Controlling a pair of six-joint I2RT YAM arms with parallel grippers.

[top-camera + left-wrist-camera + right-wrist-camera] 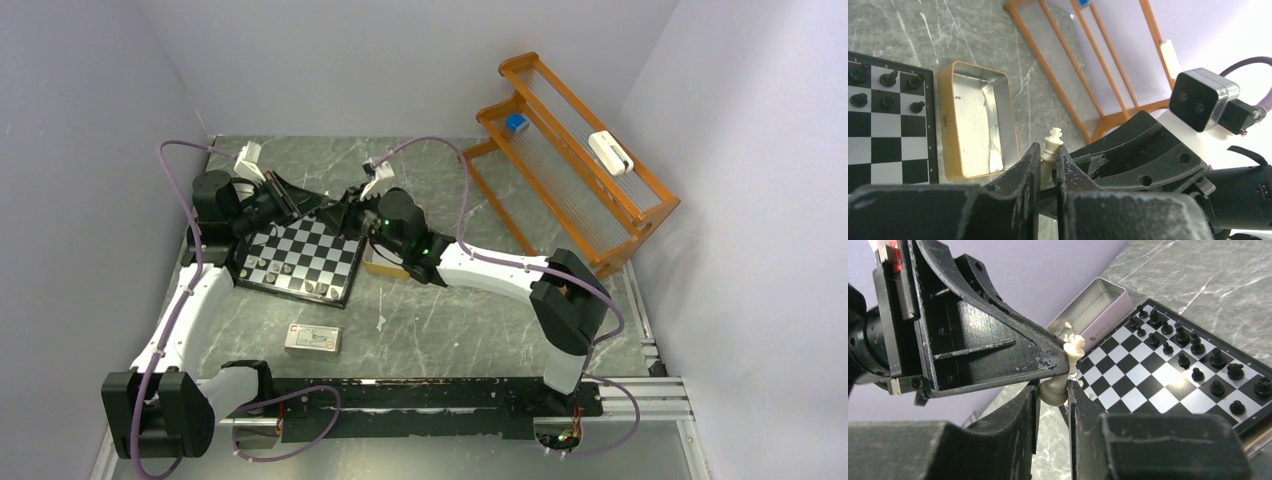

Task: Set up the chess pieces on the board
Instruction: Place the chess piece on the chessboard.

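Starting nearest, white pieces point(287, 270) occupy the near rows of the board point(312, 243); above its far edge, left gripper point(1048, 151) and right gripper point(1053, 390) both pinch one white king point(1053, 139), held clear of the squares; judged a handover; next, one jaw pair must release so the other can seat it on the near rank.

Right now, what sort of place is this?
Probably a robot test cell: two arms bolted to a marble-look table, plain white walls close around, and staged props like a chessboard and orange rack.

Pale chess piece point(1060, 385) upright within the right end effector point(1054, 396), its crown against the left end effector point(1064, 366) tip.
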